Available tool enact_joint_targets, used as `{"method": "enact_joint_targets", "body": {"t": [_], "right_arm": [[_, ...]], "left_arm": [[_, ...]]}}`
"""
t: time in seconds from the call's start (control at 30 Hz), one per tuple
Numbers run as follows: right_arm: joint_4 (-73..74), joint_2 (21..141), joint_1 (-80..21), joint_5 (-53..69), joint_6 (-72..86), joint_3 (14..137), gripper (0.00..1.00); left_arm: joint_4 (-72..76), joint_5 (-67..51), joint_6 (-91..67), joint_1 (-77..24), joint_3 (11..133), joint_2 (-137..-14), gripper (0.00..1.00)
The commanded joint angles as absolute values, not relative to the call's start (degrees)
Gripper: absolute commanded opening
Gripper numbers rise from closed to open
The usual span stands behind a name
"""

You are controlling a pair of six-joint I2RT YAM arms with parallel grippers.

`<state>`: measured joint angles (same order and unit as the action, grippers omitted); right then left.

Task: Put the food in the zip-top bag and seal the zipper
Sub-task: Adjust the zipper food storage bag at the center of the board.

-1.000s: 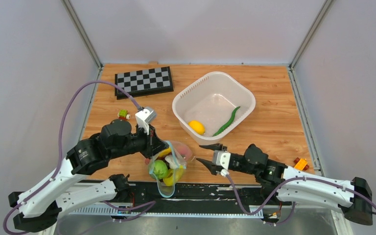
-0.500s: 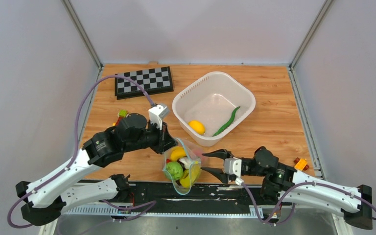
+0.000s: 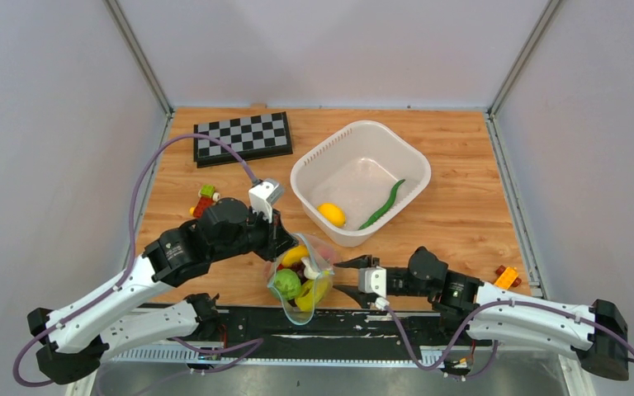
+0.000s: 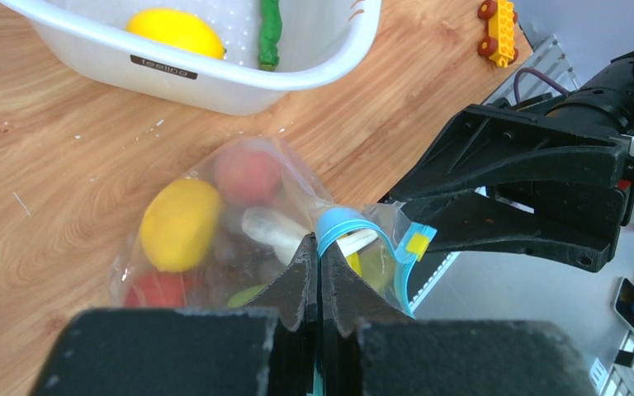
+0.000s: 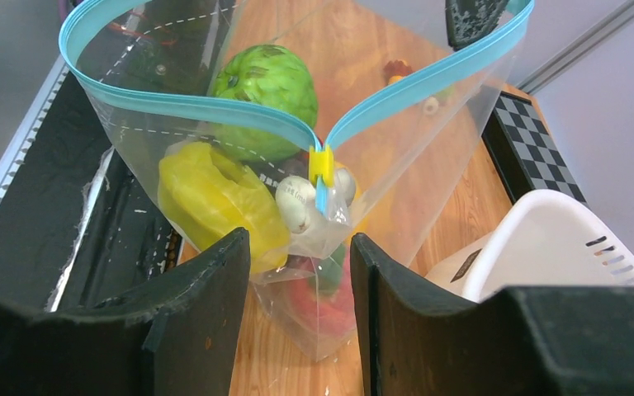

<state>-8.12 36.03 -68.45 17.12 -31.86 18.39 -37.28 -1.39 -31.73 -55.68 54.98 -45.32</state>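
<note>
Left gripper, lower centre of the overhead view: fingers pressed together on the rim of the zip-top bag, which hangs from it at the near edge of the table. Over the last second it has carried the bag rightward. Right gripper: jaws half apart and empty. It has closed in from the right and now stands just beside the bag. White perforated basket, right of centre, still holds a lemon and a green chili, so filling is judged unfinished. Bag contents include a green fruit, a yellow fruit and a peach. Zipper gapes in a V from its yellow slider, which lies in line with the gap of the right jaws; the bag is unsealed.
</note>
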Motion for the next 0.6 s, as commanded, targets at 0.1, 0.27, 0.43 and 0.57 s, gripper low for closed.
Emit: {"method": "enact_joint_targets", "body": {"t": [0.1,0.27,0.43,0.57], "right_arm": [[-18.2,39.5,-68.7,14.8,-32.4,17.4,0.48],[-21.9,42.4,-68.7,12.9,-32.2,17.4,0.46],[-23.6,44.4,-68.7,12.7,-32.3,17.2,0.31],[-23.4,44.6,-68.6,11.7,-32.7,17.1,0.26]], "left_arm": [[-33.6,-0.2,-31.3,-55.4,54.4,-45.0,0.0],[-34.0,-0.1,-31.3,-55.5,54.4,-45.0,0.0],[-34.1,-0.1,-31.3,-55.4,54.4,-45.2,0.0],[-34.3,-0.1,-31.2,-55.5,54.5,-45.2,0.0]]}}
